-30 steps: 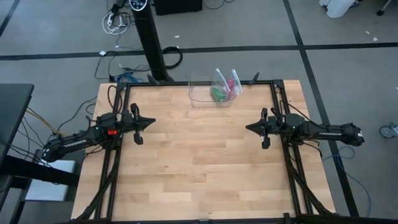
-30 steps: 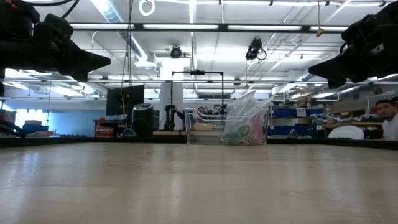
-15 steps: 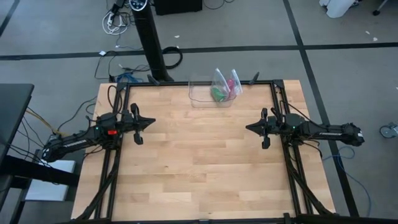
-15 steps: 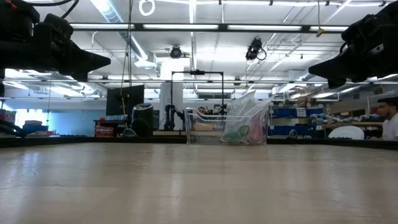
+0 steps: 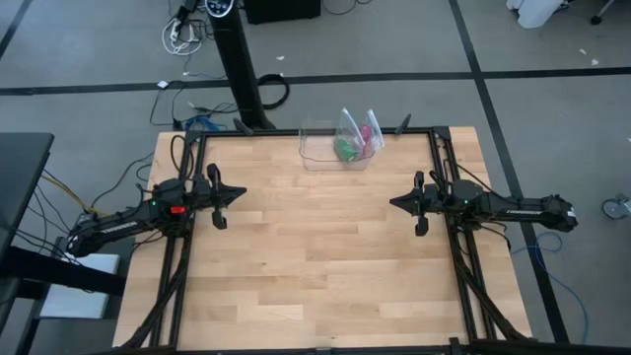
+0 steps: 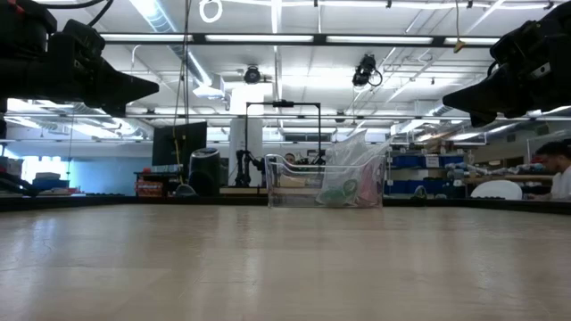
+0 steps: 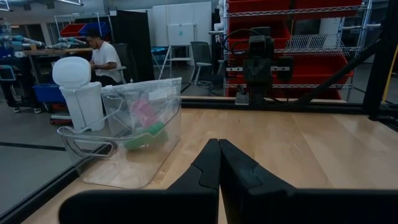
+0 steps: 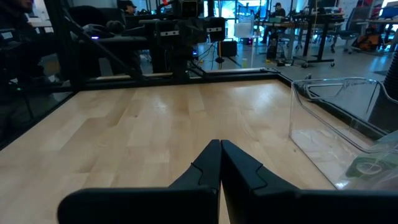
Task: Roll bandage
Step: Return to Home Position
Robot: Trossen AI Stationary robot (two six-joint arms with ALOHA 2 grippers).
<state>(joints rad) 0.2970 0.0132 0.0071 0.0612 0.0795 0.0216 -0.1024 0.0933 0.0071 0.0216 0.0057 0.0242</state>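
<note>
While both arms hang level above the side edges of the table [image 5: 315, 266], each reaching inward, neither holds anything. In the left wrist view the left gripper [image 7: 219, 144] has its two dark fingers pressed flat together; the right gripper [image 8: 220, 144] is the same, closed on nothing. From above, the left gripper [image 5: 242, 193] and right gripper [image 5: 392, 202] face each other across the bare middle of the boards, well apart.

Writing: a pale strip runs across the upper part of the zip bag [image 7: 168, 93]; any print on it is too small to read.

The bandage [image 5: 344, 150] is inside that bag, and the bag stands in the clear bin [image 5: 306, 148] at the middle of the table's far edge. In the left wrist view the bandage [image 7: 146, 135] is a short bright green roll low in the bag, with its long axis slanted, not upright. Which way its ends point cannot be fixed. A small pink item [image 7: 144, 112] sits just above it.

Materials:
- Table: pale wood planks, matt, inside a black frame.
- Bin: rigid transparent plastic, rectangular with rounded corners and a rolled rim.
- Bag: thin, crinkled clear film, with its top rising above the bin's rim.
</note>
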